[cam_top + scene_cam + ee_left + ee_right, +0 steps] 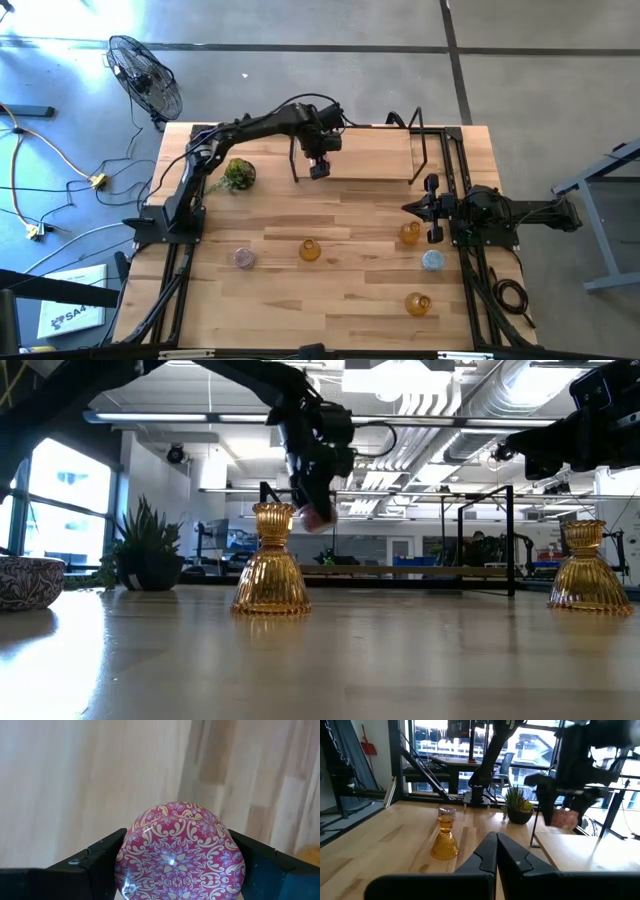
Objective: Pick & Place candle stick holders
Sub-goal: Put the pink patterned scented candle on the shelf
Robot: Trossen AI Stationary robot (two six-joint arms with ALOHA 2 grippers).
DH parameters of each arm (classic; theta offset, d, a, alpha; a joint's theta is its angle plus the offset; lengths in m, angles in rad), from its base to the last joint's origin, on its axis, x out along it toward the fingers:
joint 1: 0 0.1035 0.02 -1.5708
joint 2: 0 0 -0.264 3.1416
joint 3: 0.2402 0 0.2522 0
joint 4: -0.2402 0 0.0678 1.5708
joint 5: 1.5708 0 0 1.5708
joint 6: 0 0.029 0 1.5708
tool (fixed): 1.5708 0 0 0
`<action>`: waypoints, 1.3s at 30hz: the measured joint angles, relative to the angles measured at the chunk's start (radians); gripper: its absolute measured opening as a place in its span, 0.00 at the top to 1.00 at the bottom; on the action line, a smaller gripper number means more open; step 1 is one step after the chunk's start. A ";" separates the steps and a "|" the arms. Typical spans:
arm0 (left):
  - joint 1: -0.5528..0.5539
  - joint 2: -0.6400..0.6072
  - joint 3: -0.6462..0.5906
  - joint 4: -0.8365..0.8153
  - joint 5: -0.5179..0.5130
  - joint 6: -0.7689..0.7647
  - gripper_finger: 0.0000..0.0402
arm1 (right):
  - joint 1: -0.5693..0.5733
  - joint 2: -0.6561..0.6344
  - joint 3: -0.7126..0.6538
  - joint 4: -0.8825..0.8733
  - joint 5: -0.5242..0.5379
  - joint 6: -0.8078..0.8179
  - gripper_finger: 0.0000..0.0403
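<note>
The wooden table [340, 290] lies mostly bare through its middle. A black frame [430, 150] stands at the far edge, the left gripper [319, 168] beside it in the air, clamped on a pink patterned holder [180, 852]. The right gripper [420, 208] waits shut near the right edge, close to an amber holder [410, 233] and a blue holder [432, 261]. A plant ball [238, 175] sits toward the far-left corner.

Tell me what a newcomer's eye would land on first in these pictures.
First, the pink patterned holder clamped between the left gripper's fingers, held above the back middle of the table. Next, the amber holders: one at the centre front and two on the right side, near the right gripper, which waits shut at the right edge. The green plant ball sits at back left.
</note>
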 joint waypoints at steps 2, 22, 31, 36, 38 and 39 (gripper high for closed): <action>-0.001 0.012 0.000 0.021 -0.013 0.002 0.25 | 0.000 0.000 0.000 -0.001 0.000 0.000 1.00; 0.007 0.070 0.001 -0.002 -0.073 0.032 0.25 | 0.000 0.008 0.000 0.000 0.004 0.000 1.00; 0.035 0.078 -0.008 -0.011 -0.095 0.025 0.25 | 0.000 0.008 0.000 0.000 0.003 0.000 1.00; 0.034 0.079 -0.024 0.011 -0.083 0.025 0.24 | 0.000 0.008 0.000 0.000 0.003 0.000 1.00; 0.033 0.078 -0.023 0.015 -0.082 0.025 0.23 | 0.000 0.008 0.000 0.000 0.003 0.000 1.00; 0.033 0.078 -0.023 0.014 -0.080 0.025 0.23 | 0.000 0.007 0.000 0.000 0.003 0.000 1.00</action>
